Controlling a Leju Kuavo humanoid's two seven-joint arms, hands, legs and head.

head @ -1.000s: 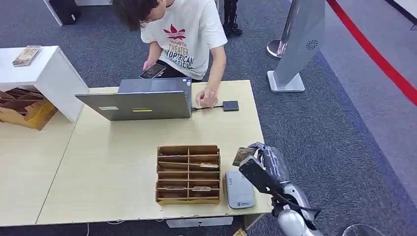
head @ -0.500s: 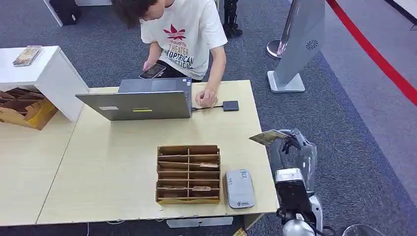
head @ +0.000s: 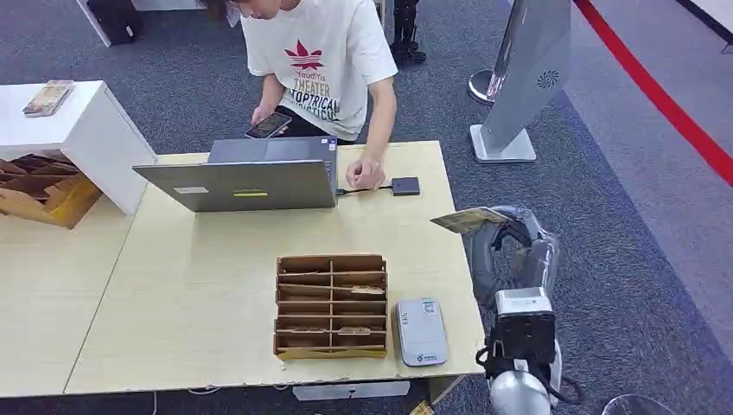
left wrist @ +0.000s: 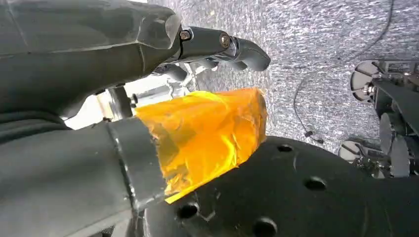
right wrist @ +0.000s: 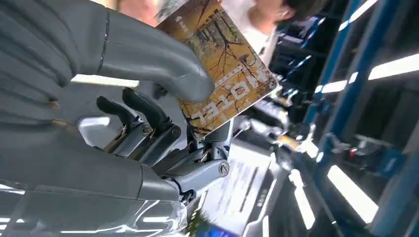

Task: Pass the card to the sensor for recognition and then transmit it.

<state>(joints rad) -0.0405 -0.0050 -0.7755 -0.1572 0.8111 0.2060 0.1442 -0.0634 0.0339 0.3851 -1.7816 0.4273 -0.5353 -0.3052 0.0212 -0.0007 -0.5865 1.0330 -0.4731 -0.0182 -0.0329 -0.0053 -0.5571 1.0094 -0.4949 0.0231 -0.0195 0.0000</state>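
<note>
since half a second ago: right hand a little higher and farther forward off the table's right edge, forearm more upright; a second ago it was low beside the sensor. card rides with it, now nearly flat, its near end jutting left over the table edge. person has straightened a bit, head nearly out of the picture. sensor, organiser, laptop unmoved.

edges and room: right hand hangs over carpet just off the table on its right side, level with the bare strip between the organiser and the laptop. grey sensor lies flat at the near right corner, just right of the organiser, touching nothing else. person's hand rests on the far edge beside a small dark box. open tabletop between card and that hand.

card: thumb pressed on its face, dark fingers behind it; pinched firm. tan and ochre print, bare branches, upside-down lettering, rounded corners.

left hand: grey fingers stretched out beside an orange-taped tip; can't tell if it grips anything.
</note>
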